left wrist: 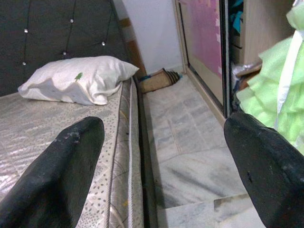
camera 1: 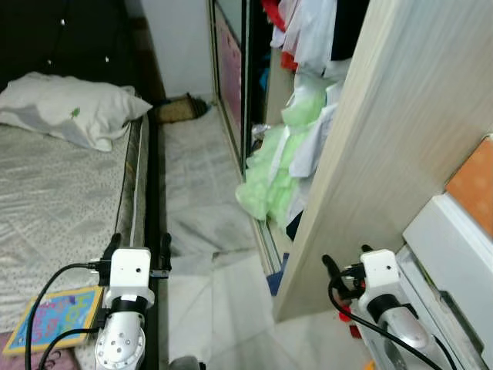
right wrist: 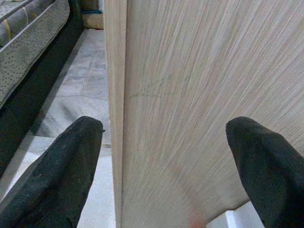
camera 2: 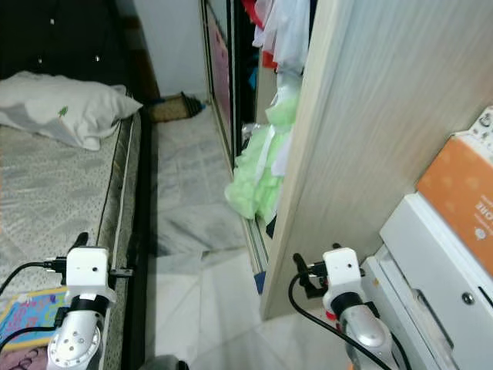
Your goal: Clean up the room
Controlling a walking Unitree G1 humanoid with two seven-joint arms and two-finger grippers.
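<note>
Both sets of jaws stand spread and empty, so nothing is being carried. Left gripper [camera 1: 140,245] hangs at the mattress [camera 1: 54,200] edge, its fingers [left wrist: 57,175] looking along the floor strip [camera 1: 192,193]. Right gripper [camera 1: 347,266] points at the wardrobe side panel [right wrist: 199,95], too close to work. Green clothes [camera 1: 273,173] spill out of the open wardrobe's bottom edge, probably the clutter to tackle. Pillow [camera 1: 65,108] sits at the bed's head, a colourful book [camera 1: 54,317] near its foot edge.
</note>
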